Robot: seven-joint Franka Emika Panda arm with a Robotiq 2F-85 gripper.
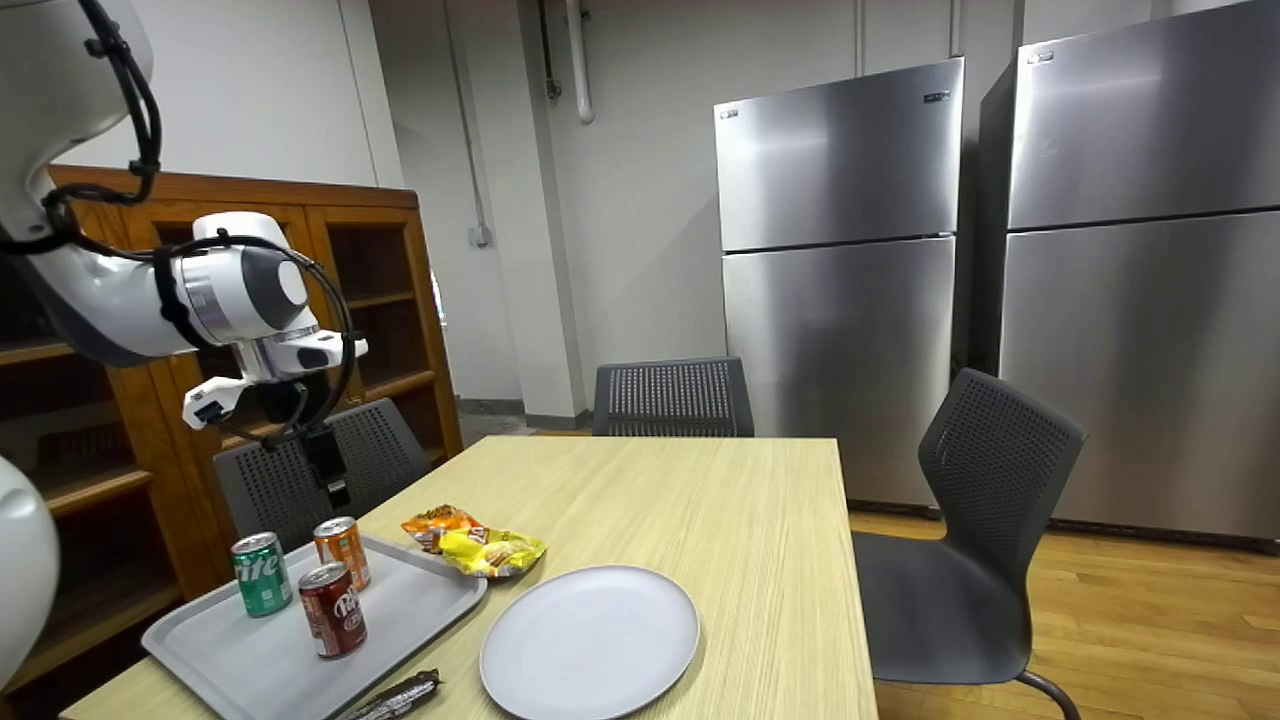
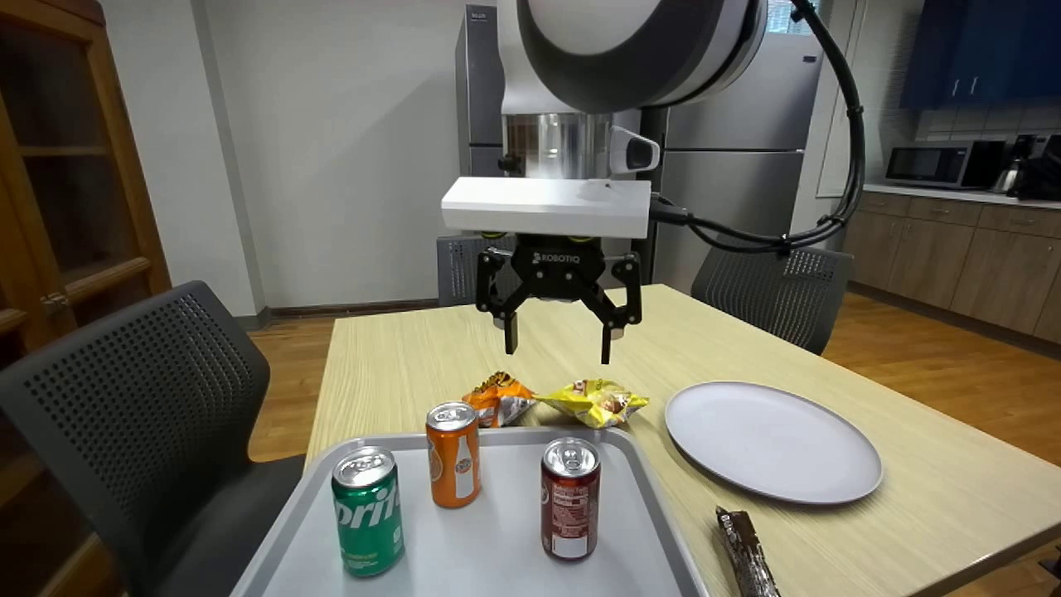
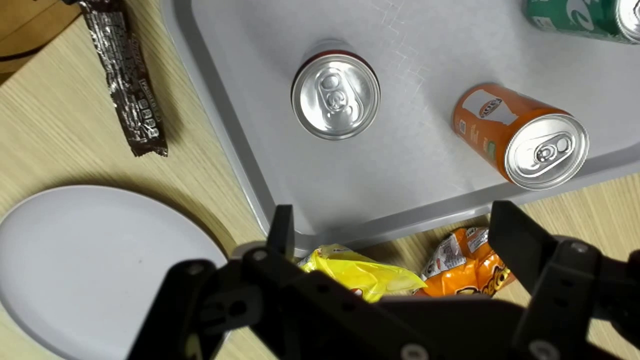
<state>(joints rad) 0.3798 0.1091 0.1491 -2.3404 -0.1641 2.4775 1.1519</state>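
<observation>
My gripper (image 2: 559, 347) hangs above the table with its jaws wide apart and nothing between them. Beneath it in the wrist view, a yellow snack bag (image 3: 365, 270) and an orange snack bag (image 3: 462, 262) lie side by side, partly hidden by the gripper. Both rest on the table just beyond the grey tray (image 2: 489, 555). Upright on that tray stand a green can (image 2: 367, 518), an orange can (image 2: 453, 460) and a dark red can (image 2: 570, 502). My fingers touch none of these.
A light grey plate (image 2: 771, 439) lies on the wooden table (image 1: 760, 560) beside the tray. Near it is a dark brown wrapped bar (image 2: 744, 547). Dark chairs (image 1: 960, 560) surround the table, and a wooden cabinet (image 1: 375, 300) stands behind the arm.
</observation>
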